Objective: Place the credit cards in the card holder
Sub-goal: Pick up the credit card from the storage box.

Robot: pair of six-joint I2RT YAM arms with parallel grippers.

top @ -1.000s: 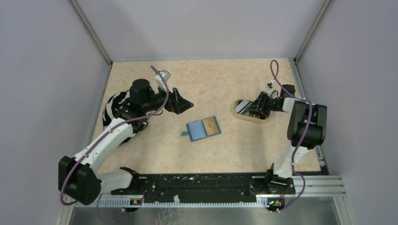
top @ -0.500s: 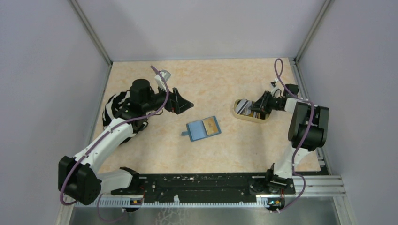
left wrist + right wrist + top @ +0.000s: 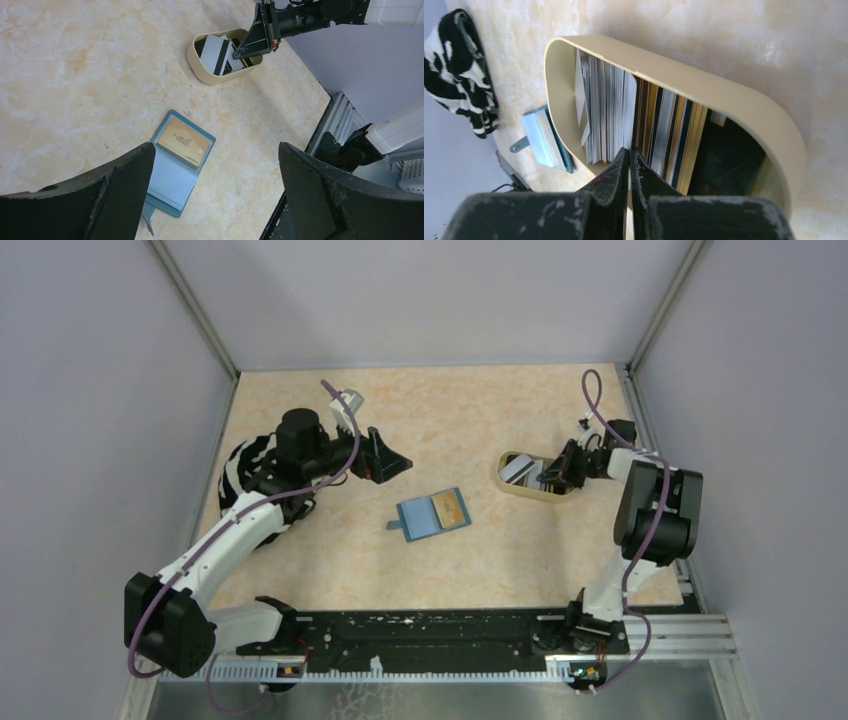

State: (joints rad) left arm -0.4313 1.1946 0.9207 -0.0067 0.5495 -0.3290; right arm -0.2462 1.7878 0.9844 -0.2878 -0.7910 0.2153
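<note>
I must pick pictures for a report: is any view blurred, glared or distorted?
Top external view: sharp, even light, soft shadows, walls leaning outward. Left wrist view: card holder crisp, the left gripper's fingers dark and soft. Right wrist view: table soft, with a faint highlight, right gripper blurred up close.

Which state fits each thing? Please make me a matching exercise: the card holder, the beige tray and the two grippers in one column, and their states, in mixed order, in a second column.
Column 1
1. card holder
2. beige tray
3. left gripper
4. right gripper

Column 2
A. jaws closed, tips at the tray
B. lies open on the table, a gold card on it
C. jaws wide open, above the table
D. holds several cards

Right pairs: 1-B, 2-D, 3-C, 4-A
</note>
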